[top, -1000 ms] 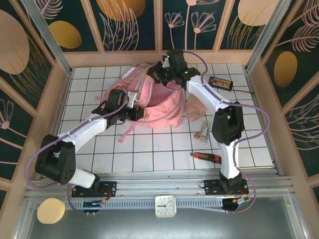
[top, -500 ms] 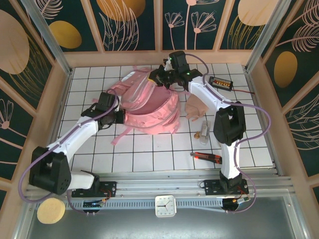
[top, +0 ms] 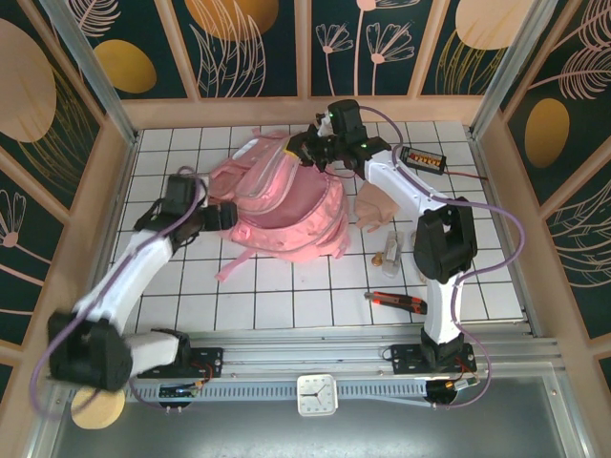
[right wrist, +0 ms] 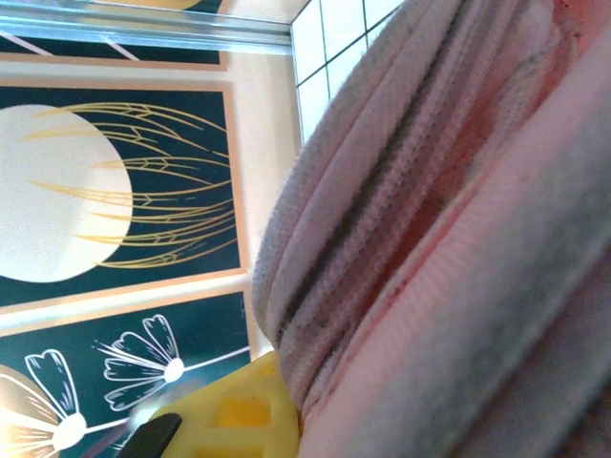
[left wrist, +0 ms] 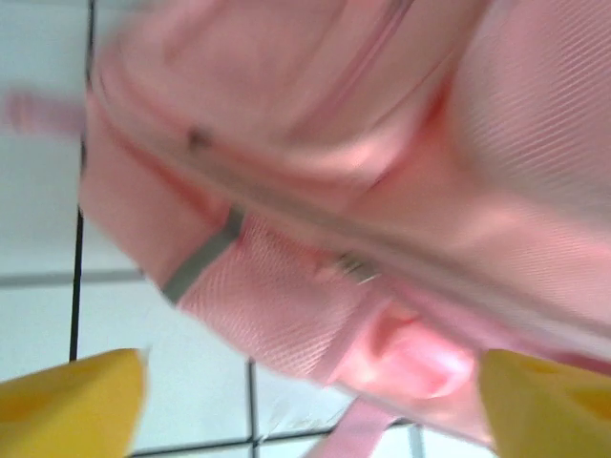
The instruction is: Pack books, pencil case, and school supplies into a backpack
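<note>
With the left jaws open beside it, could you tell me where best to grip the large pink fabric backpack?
Probably the near-left rim of the large pink fabric backpack, coming from the left: it faces the left jaws, opposite the far zip edge the right jaws pinch, which should spread the mouth.

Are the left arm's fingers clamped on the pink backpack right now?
No, the left wrist view shows the yellow fingers spread wide apart, neither one pressing on the backpack.

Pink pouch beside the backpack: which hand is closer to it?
Right. The right hand holds the backpack's far edge, just up-left of the pouch; the left hand is across the backpack.
</note>
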Robot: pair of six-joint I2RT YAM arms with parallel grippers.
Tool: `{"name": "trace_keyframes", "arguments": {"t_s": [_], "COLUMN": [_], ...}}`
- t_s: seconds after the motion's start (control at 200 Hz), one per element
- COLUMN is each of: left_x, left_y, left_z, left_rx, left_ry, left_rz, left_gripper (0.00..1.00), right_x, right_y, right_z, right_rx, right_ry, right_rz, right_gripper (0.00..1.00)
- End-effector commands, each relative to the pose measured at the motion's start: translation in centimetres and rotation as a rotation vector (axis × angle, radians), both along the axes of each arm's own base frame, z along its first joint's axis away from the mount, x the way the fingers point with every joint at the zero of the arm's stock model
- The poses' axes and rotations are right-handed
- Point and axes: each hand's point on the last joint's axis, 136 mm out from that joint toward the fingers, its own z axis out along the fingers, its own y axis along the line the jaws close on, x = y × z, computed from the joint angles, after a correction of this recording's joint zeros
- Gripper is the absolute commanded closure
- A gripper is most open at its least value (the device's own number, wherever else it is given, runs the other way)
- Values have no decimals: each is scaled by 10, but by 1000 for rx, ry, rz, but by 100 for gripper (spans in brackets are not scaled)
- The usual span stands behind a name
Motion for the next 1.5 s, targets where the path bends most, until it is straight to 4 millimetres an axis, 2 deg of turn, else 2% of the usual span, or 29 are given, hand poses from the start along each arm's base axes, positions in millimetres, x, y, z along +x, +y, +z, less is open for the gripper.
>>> {"name": "trace_keyframes", "arguments": {"t_s": [0.0,0.075,0.115,0.135,0.2,0.325,0.46,0.51,0.62,0.645,0.726,0.806,0.836,0.886,0.926,0.956,0.971,1.006,1.091,1.101,1.196,1.301,1.391,1.491], "left_x": [-12,-17,-19,-19,-17,-3,13,21,42,46,54,59,60,60,60,60,60,60,59,59,60,64,67,69], "left_y": [-24,-44,-63,-72,-97,-112,-133,-133,-114,-114,-116,-118,-118,-118,-117,-117,-116,-114,-111,-111,-102,-85,-74,-67], "left_z": [88,94,84,91,88,91,79,73,66,63,57,52,52,53,53,53,52,52,49,49,49,45,49,56], "left_rx": [-129,-70,13,41,127,256,389,447,598,621,656,681,681,681,676,674,675,679,664,660,590,484,408,364], "left_ry": [-339,-323,-284,-293,-295,-324,-305,-288,-237,-225,-207,-191,-190,-190,-192,-190,-186,-178,-158,-156,-136,-98,-103,-107], "left_rz": [-128,-213,-275,-303,-357,-315,-329,-302,-151,-141,-123,-122,-121,-121,-120,-123,-123,-118,-116,-116,-92,-51,-21,-6], "left_gripper": [1,1,1,1,1,1,1,1,1,1,2,18,33,73,88,98,100,100,100,100,100,100,100,100], "right_x": [-12,-13,-14,-15,-16,-17,-18,-18,-19,-26,-29,-31,-30,-31,-34,-36,-28,-26,-21,-21,-17,-17,-22,-30], "right_y": [3,5,6,7,10,13,12,12,13,19,21,19,18,14,13,12,1,-7,-31,-35,-77,-136,-197,-250], "right_z": [82,88,90,92,95,102,107,109,110,110,110,108,106,101,96,92,89,85,76,75,67,59,31,-3], "right_rx": [152,172,178,180,185,194,199,202,205,209,216,209,204,194,184,175,168,153,66,53,-49,-117,-155,-187], "right_ry": [-145,-143,-144,-145,-147,-147,-151,-150,-138,-131,-118,-112,-110,-100,-88,-76,-73,-67,-85,-88,-99,-94,-18,21], "right_rz": [25,19,18,18,20,23,22,22,28,45,51,54,51,49,51,54,29,18,-20,-27,-100,-195,-299,-365], "right_gripper": [100,100,100,100,100,100,100,100,100,100,100,100,100,100,100,94,89,72,5,2,1,1,1,1]}}
